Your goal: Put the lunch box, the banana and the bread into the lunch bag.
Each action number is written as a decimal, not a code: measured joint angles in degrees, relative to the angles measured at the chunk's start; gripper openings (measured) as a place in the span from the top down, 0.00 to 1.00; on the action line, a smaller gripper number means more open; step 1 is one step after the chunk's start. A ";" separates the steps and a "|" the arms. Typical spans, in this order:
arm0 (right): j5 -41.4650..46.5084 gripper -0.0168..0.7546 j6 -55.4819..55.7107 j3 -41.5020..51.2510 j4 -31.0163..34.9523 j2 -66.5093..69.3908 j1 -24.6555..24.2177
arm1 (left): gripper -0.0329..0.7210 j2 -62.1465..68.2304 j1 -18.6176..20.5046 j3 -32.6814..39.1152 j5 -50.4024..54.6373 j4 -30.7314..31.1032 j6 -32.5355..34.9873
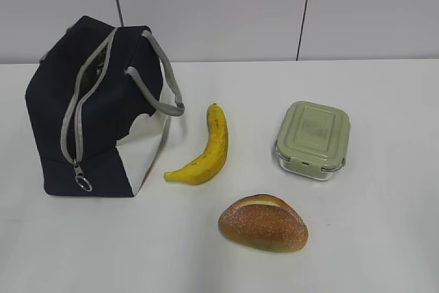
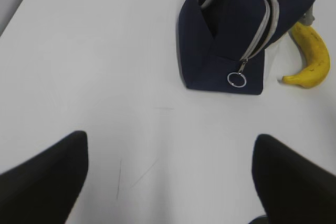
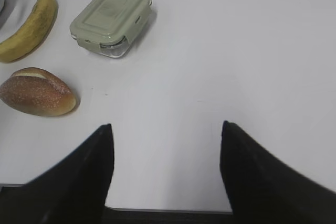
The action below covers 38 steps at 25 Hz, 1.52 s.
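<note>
On a white table, four things laid out, none inside another. At nine o'clock in the exterior view, the lunch bag: navy fabric, white side panel, grey strap handles drooping toward three o'clock, standing upright with the grey zipper parted along the top and front, its ring pull hanging low at the front edge. Just beside the bag, toward three o'clock, the banana, yellow, lying flat, curved, dark tip pointing to twelve o'clock, apart from the bag's white panel. Further toward three o'clock, the lunch box, clear body with sage-green lid clipped on, sitting flat and well apart from the banana. At six o'clock of the group, the bread, golden-brown with a pale split on top, lying between banana and lunch box but nearer the camera, touching neither. Left gripper spread wide, holding nothing, hovering over bare table with the bag at one o'clock in the left wrist view. Right gripper likewise parted, empty, above bare table, with bread at nine o'clock, lunch box and banana at eleven o'clock in the right wrist view.
</note>
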 joint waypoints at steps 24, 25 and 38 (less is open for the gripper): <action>0.00 0.37 0.00 0.00 0.00 0.00 0.00 | 0.16 2.23 0.00 -1.72 1.57 -0.60 0.00; 0.00 0.37 0.00 0.00 0.00 0.00 0.00 | 0.16 3.09 0.00 -2.43 1.83 -0.64 0.00; 0.00 0.37 0.00 0.00 0.00 0.00 0.00 | 0.17 18.85 0.00 -15.16 2.02 -2.03 0.00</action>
